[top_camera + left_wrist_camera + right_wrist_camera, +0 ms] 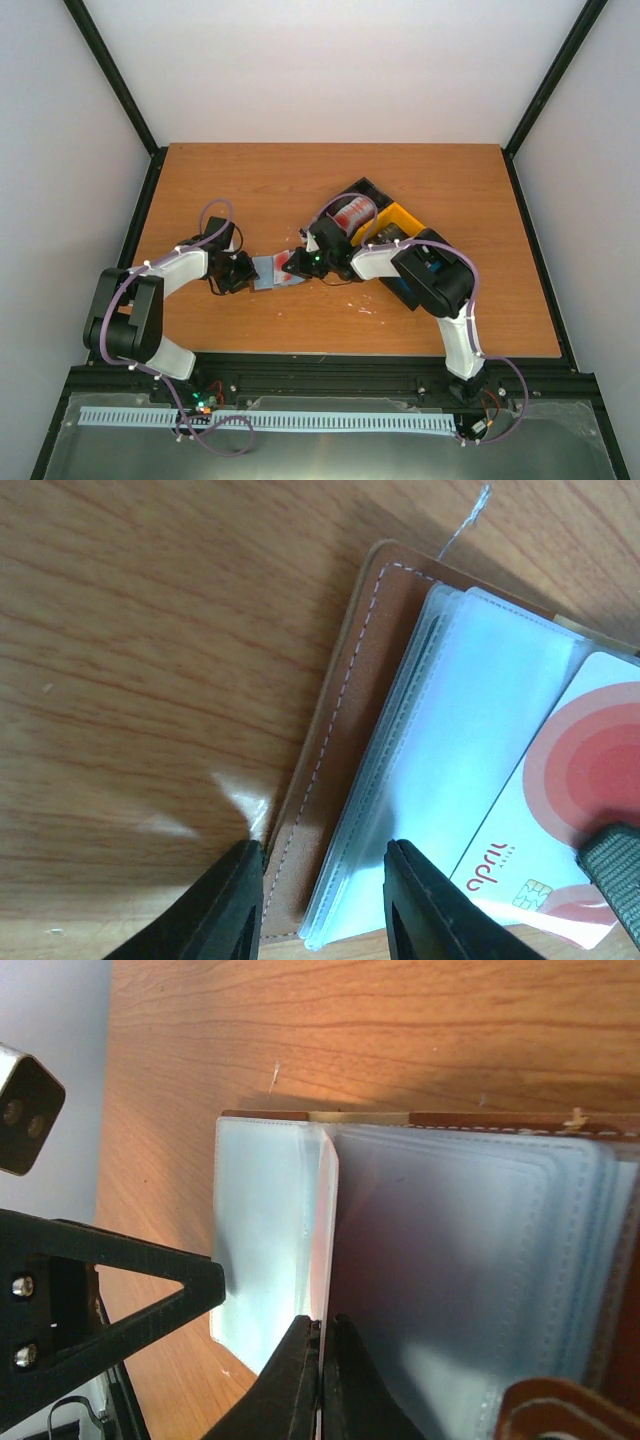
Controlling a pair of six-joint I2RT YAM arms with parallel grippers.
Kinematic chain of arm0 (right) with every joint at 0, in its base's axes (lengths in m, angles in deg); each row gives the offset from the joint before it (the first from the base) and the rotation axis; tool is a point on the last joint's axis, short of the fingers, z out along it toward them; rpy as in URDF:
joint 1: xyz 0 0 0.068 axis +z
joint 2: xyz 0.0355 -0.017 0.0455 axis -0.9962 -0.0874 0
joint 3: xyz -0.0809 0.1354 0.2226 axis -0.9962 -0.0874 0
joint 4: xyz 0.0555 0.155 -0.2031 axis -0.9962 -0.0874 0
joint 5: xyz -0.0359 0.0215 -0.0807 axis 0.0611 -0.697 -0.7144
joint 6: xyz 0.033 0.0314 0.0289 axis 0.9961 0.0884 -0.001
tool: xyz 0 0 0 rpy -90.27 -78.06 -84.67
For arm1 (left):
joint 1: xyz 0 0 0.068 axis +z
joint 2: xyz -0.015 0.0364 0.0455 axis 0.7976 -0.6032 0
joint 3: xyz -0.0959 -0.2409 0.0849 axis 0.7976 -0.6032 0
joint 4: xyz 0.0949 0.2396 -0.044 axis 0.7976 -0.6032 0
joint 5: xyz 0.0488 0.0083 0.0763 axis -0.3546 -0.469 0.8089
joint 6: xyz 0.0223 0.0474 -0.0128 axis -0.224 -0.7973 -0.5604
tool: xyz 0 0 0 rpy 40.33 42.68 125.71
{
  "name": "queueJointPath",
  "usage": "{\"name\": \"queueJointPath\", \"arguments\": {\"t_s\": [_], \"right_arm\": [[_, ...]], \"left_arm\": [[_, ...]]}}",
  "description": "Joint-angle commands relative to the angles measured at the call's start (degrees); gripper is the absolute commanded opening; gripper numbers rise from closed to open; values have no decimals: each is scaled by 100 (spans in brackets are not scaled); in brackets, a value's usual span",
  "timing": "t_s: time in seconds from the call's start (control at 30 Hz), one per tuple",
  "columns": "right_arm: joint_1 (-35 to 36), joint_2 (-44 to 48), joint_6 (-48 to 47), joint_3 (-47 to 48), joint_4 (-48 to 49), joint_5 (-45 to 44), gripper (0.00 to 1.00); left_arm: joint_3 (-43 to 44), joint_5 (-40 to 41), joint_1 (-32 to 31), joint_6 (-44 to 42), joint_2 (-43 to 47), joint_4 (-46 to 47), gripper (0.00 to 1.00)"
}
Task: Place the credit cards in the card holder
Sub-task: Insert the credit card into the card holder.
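The brown card holder [268, 272] lies open on the table, its clear sleeves [470, 710] facing up. My left gripper [325, 885] is open, its fingertips down on the holder's left edge, one at the brown cover [345, 730], one on the sleeves. My right gripper [322, 1335] is shut on a red-and-white credit card [585, 800], held edge-on [327, 1230] with its far end between the sleeves [470, 1250]. In the top view the two grippers [240, 272] [300, 263] face each other across the holder. More red-and-white cards [352, 212] lie in a black bin.
A black bin [372, 190] and a yellow bin [398, 218] stand just behind my right arm [430, 270]. The left gripper's black finger [110, 1290] shows close beside the holder in the right wrist view. Black frame rails border the table.
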Motion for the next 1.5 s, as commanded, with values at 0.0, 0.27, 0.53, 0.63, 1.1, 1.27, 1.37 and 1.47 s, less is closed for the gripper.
{"name": "queueJointPath", "arguments": {"t_s": [0.0,0.27,0.53,0.63,1.1,1.27,1.37,1.47], "right_arm": [[-44,-210,-218,64,-146,94,3],[-125,-266,-592,352,-522,213,3],[-153,-476,-308,285,-241,472,3],[-118,-552,-189,214,-32,535,3],[-34,-675,121,202,284,862,3],[-34,-681,6,322,70,910,3],[-26,-796,52,418,23,1044,4],[-17,-902,71,576,-46,1145,5]], "left_arm": [[7,18,-3,-157,-66,-25,36],[23,2,-5,-195,-121,-14,34],[25,-174,-3,-215,-150,73,33],[18,-259,-3,-198,-167,108,33],[8,-414,-3,-181,-253,205,33],[6,-414,-3,-188,-260,208,33],[2,-414,-3,-188,-254,212,33],[8,-430,-3,-197,-265,213,33]]}}
